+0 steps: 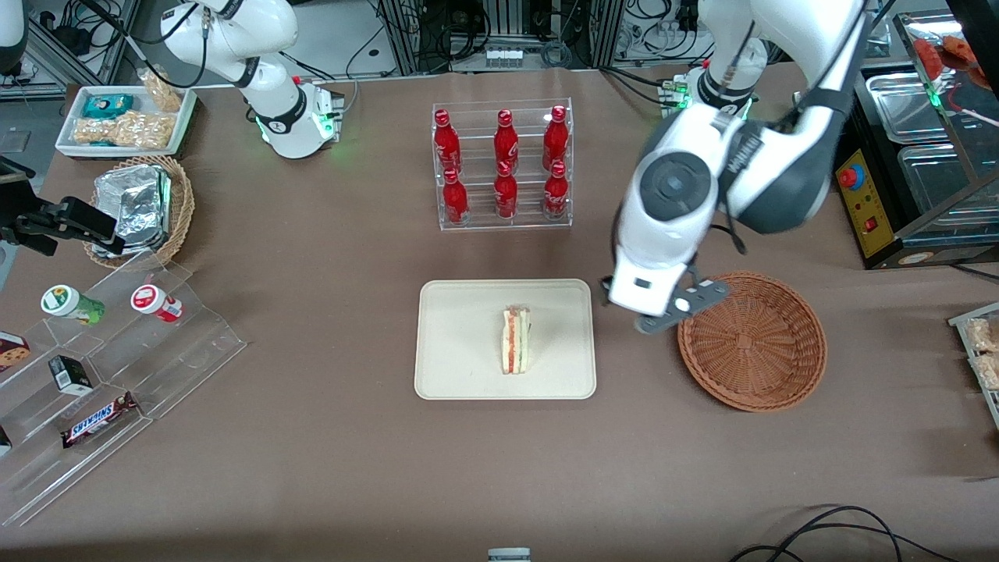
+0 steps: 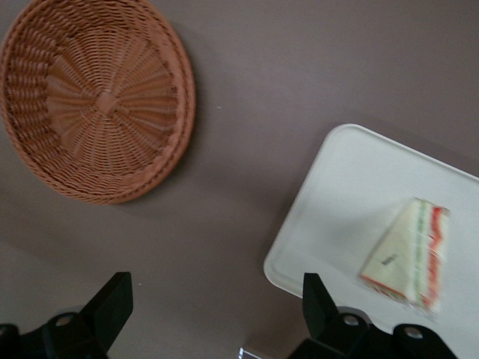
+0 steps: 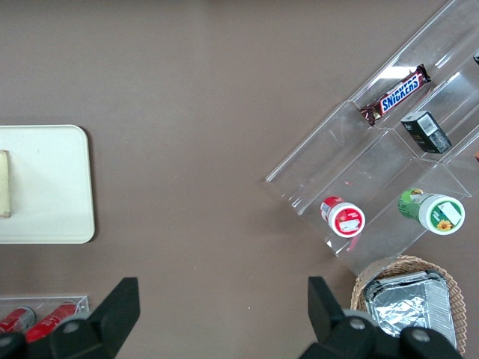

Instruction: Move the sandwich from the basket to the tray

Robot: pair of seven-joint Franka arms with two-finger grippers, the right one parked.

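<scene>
Sandwich (image 1: 516, 339) lies on the cream tray (image 1: 460, 367), a little toward the basket's side of the tray's middle, resting on one narrow side with its layered orange-red and green edge showing. Nothing is touching it. The tray sits flat on the brown worktop (image 1: 351, 453), nearer the front camera than the clear rack of red bottles (image 1: 503, 164).

The round reddish-brown basket (image 1: 804, 367) stands beside the tray, toward the working arm's end of the worktop, with a strip of bare worktop between them. Its woven floor is bare.

The left arm's end effector (image 1: 659, 312) hangs above that strip, between the tray's edge and the basket's rim, clear of both. In the left wrist view its two dark fingers (image 2: 112, 303) stand well apart with nothing between them, so the end effector (image 2: 213, 310) is spread wide and holds nothing; the worktop shows through the gap.
</scene>
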